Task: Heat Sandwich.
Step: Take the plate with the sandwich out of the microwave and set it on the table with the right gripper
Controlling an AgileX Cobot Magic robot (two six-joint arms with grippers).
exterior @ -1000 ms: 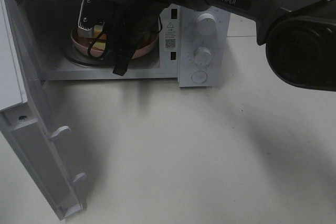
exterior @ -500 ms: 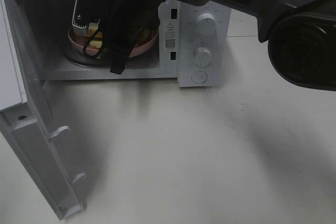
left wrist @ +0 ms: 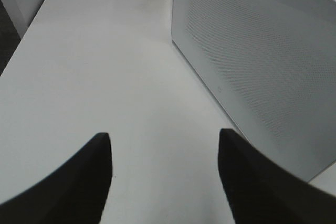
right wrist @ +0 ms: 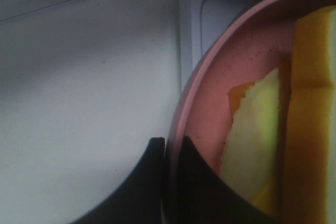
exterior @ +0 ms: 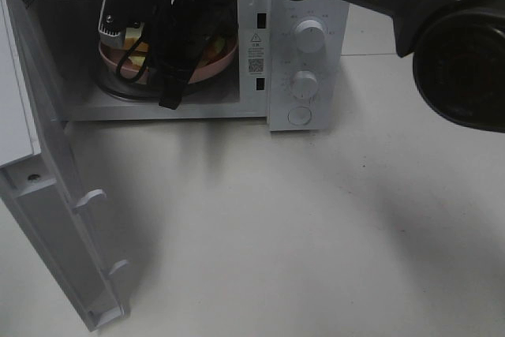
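partly hidden, sandwich [right wrist: 248, 135] sits on plate [right wrist: 236, 61] right pincer [right wrist: 172, 142] pinches; left pincer [left wrist: 164, 135] spread.

Plain white tabletop [exterior: 300, 226], soft shadows

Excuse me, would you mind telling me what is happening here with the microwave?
The right gripper reaches into the open microwave and is pinched shut on the rim of the pink plate, which carries the sandwich. Its door stands wide open. The left gripper is open and empty over the white table, beside the microwave.
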